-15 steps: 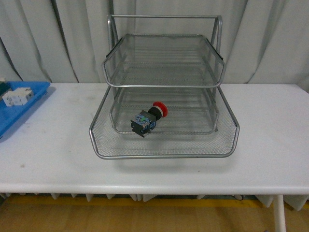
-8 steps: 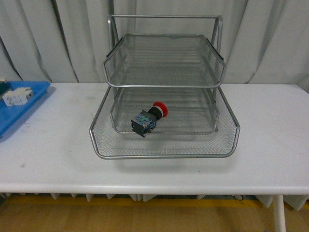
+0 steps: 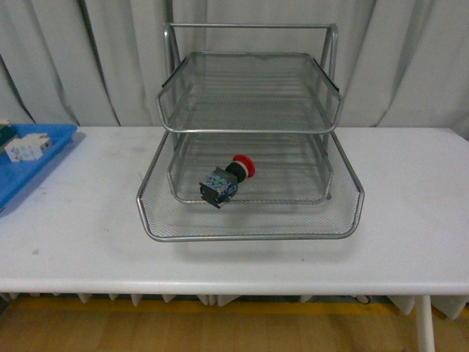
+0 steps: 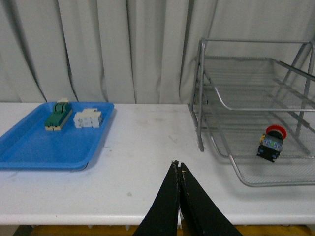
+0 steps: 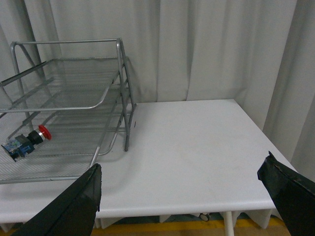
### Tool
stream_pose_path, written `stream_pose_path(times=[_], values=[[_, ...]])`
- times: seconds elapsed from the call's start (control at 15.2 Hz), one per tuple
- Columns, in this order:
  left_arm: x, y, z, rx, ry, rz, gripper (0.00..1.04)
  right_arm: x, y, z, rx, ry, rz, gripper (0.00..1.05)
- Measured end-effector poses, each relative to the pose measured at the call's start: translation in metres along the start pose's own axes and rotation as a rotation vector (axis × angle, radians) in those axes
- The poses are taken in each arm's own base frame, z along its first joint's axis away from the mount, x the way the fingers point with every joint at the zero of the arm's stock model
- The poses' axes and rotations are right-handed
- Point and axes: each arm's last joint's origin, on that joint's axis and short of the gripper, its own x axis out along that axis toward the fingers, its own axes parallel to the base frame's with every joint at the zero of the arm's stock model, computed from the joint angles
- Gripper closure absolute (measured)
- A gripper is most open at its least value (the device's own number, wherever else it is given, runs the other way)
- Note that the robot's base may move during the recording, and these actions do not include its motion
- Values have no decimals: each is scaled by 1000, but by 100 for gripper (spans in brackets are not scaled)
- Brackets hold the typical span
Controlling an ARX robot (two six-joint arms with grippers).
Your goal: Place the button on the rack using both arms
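Note:
The button (image 3: 226, 180), red-capped with a black body and a bluish end, lies on its side on the lowest tier of the silver wire-mesh rack (image 3: 249, 231). The left wrist view shows the button (image 4: 271, 142) in the rack (image 4: 216, 98) far off to one side of my left gripper (image 4: 177, 165), whose black jaws are pressed together on nothing above the white table. In the right wrist view the button (image 5: 27, 139) rests in the rack (image 5: 106, 98), and my right gripper (image 5: 182, 172) stands wide open and empty over the table. Neither arm appears in the front view.
A flat blue tray (image 3: 29, 165) sits at the table's left end holding a white terminal block (image 4: 87, 118) and a green-and-beige component (image 4: 58, 115). Grey curtains hang behind the white table (image 3: 410, 213). The table's front edge runs close below both grippers.
The rack has not moved; the button lies as before. No arm shows in the front view throughout.

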Motion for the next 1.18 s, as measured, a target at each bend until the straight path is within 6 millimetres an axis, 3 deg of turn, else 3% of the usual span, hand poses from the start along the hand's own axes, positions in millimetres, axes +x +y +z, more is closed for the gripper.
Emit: stream_pose_path(times=[0.07,0.26,0.39,0.46,0.66,0.92,1.05,1.12,1.18], values=[[0,0,0,-1,2,0,103,0,0,0,0,1,0,6],[0,0,0,-1,-3,0,75,0,0,0,0,0,0,6],[0,0,0,-1,-3,0,53,0,0,0,-1,5,2,6],[0,0,0,-1,-3,0,40,3,0,-4,-26,178,109,6],[0,0,0,0,-2,0,5,27,13,0,-21,298,229,6],[0,0,0,-1,-3,0,7,67,42,-3,77,437,311,10],[0,0,0,-1,-3,0,7,93,59,-11,175,536,356,32],[0,0,0,-1,-3,0,7,95,61,-12,178,545,360,34],[0,0,0,-1,-3,0,7,106,68,-17,219,613,378,43]])
